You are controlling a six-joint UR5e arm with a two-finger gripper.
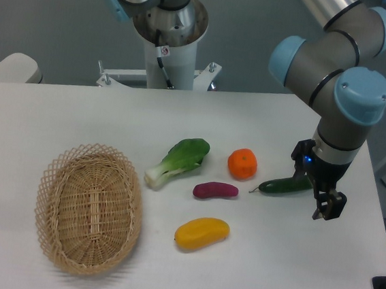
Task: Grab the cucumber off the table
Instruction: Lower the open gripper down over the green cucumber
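Cucumber (285, 187) lies flat on the table (304, 264) near its right edge, with the thin stem tip pointing toward the purple sweet potato (215, 190). The gripper (328, 207) hangs at the cucumber's right end, partly covering it. Its fingers are spread, not pinching the cucumber. I judge it stands there because the free end, away from the orange (242, 163), is easiest to reach.

Even, bright overhead light; soft shadows, slight blur.
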